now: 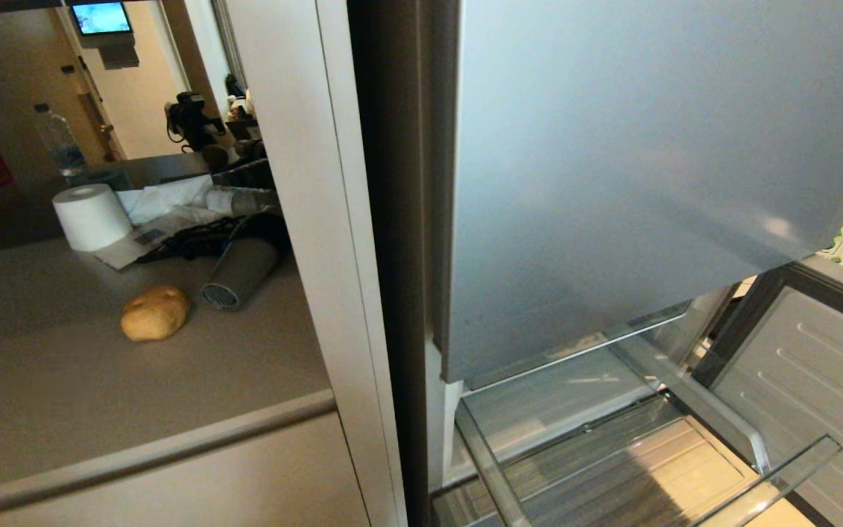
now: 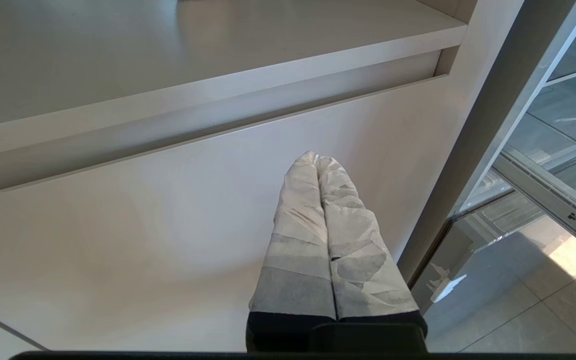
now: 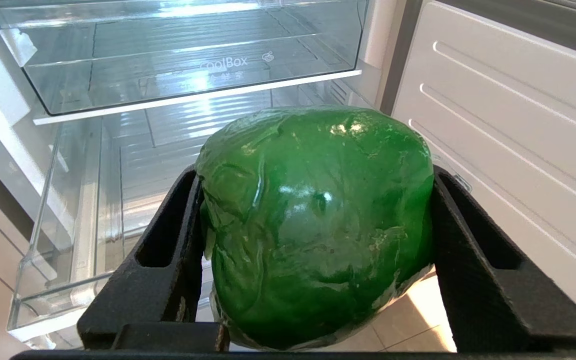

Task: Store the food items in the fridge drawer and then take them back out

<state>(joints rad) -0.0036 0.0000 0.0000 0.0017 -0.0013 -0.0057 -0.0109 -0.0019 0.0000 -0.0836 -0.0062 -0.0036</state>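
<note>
R gripper (image 3: 318, 240): clamped on green pepper (image 3: 318, 225), held above fridge drawer (image 3: 83, 210), pulled out, bare inside.
L gripper (image 2: 318, 165): taped fingers pressed together, parked by cabinet front (image 2: 143, 225).
Potato (image 1: 154, 312): on counter (image 1: 63, 380), 9 o'clock of fridge.
Paper roll (image 1: 91, 217): 11 o'clock of potato, farther back.

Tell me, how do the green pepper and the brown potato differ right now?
The pepper is glossy dark green; the potato is dull tan-brown. The pepper is clamped in the right gripper in front of the open fridge drawer; the potato lies loose on the counter, untouched. Both are rounded lumps, and neither is in the drawer.
</note>
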